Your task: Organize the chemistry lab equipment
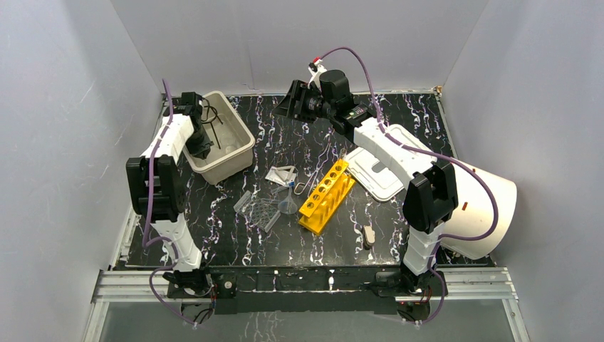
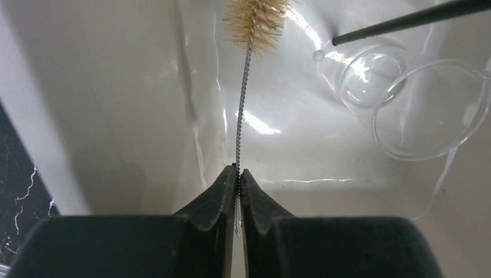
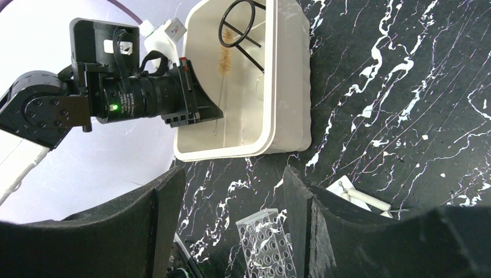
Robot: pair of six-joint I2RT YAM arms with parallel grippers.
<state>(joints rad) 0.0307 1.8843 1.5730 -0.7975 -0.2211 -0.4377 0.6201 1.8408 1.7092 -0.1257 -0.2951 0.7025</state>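
Observation:
My left gripper (image 2: 238, 171) is inside the beige bin (image 1: 241, 155), shut on the twisted wire stem of a tube brush (image 2: 255, 22) that lies level along the bin. A clear glass beaker (image 2: 418, 104) and the rod of the black wire loop (image 1: 210, 114) lie in the bin beside it. My right gripper (image 3: 231, 226) is open and empty, high over the table's far middle. The yellow tube rack (image 1: 327, 194), a clear funnel (image 1: 288, 205) and the clear ridged tray (image 1: 260, 211) lie mid-table. The tray also shows in the right wrist view (image 3: 269, 243).
The bin's white slotted lid (image 1: 384, 177) lies right of the rack. The big white cylinder (image 1: 491, 206) lies at the right edge. A clear packet (image 1: 281, 174) and thin metal tools (image 1: 310, 182) lie behind the funnel. A small tan item (image 1: 368, 235) sits near the right arm's base.

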